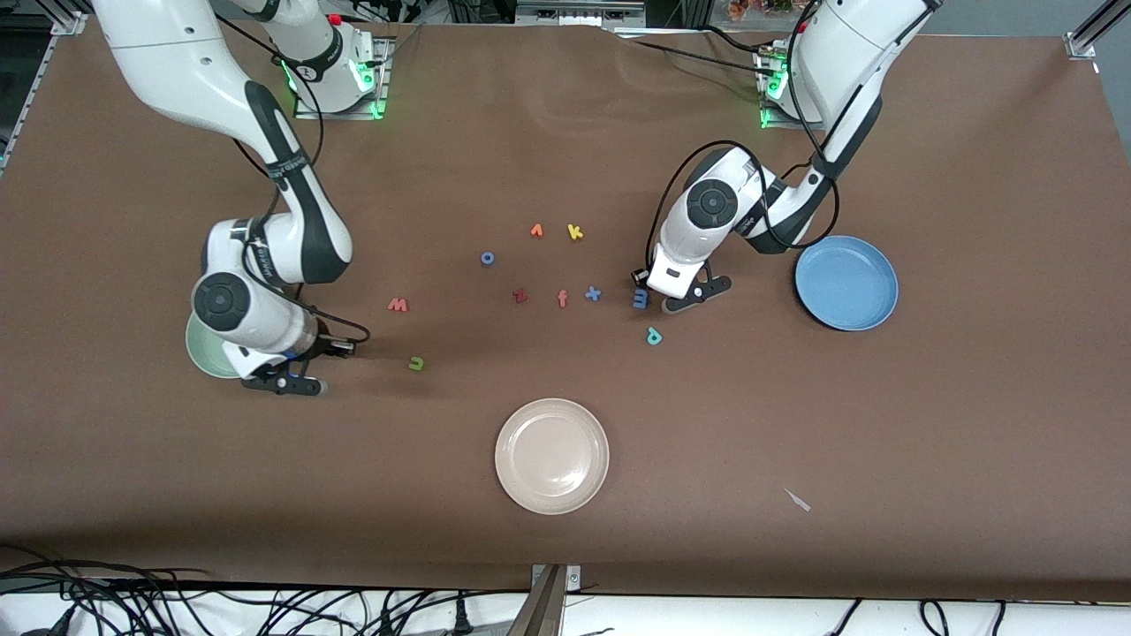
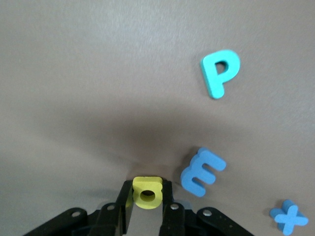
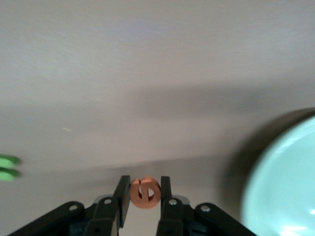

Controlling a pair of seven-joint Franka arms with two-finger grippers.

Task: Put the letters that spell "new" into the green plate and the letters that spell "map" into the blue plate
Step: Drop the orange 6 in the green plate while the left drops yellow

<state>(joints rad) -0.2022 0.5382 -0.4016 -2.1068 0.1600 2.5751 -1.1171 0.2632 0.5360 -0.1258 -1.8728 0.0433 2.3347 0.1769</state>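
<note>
My left gripper (image 2: 147, 189) is low at the table, shut on the yellow "a" (image 2: 147, 192), right beside the blue "m" (image 2: 203, 172). The teal "p" (image 2: 220, 73) lies a little nearer the front camera (image 1: 654, 336). The blue plate (image 1: 846, 283) sits toward the left arm's end of the table. My right gripper (image 3: 145, 189) is shut on the orange "e" (image 3: 145, 192), over the table by the rim of the green plate (image 3: 280, 182), which the arm partly hides in the front view (image 1: 205, 352). The "w" (image 1: 398, 305) and green "n" (image 1: 415, 363) lie on the table.
A cream plate (image 1: 551, 456) sits near the front edge. Spare letters lie mid-table: a blue "o" (image 1: 487, 258), orange "v" (image 1: 536, 230), yellow "k" (image 1: 575, 232), dark red "z" (image 1: 519, 296), orange "f" (image 1: 562, 299) and blue "x" (image 1: 593, 293).
</note>
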